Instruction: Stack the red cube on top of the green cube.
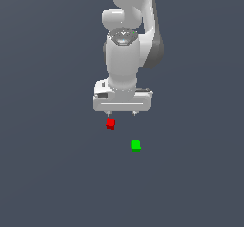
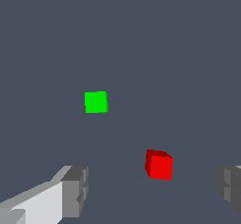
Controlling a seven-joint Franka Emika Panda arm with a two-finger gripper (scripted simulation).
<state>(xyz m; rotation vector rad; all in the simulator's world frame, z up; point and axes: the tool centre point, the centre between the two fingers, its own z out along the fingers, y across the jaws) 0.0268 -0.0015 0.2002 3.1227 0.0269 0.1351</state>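
Observation:
The red cube [image 1: 110, 124] [image 2: 160, 165] rests on the dark grey floor, just below the white gripper [image 1: 121, 112] in the exterior view. The gripper [image 2: 153, 190] is open, its fingers wide apart and holding nothing. In the wrist view the red cube lies between the two grey fingertips [image 2: 75, 190] but ahead of them, not touching either. The green cube [image 1: 136, 145] [image 2: 96, 101] sits apart from the red one, lower and toward the exterior view's right.
The plain dark grey floor [image 1: 47, 173] fills the scene. The white arm [image 1: 125, 54] rises above the gripper to the upper edge of the exterior view.

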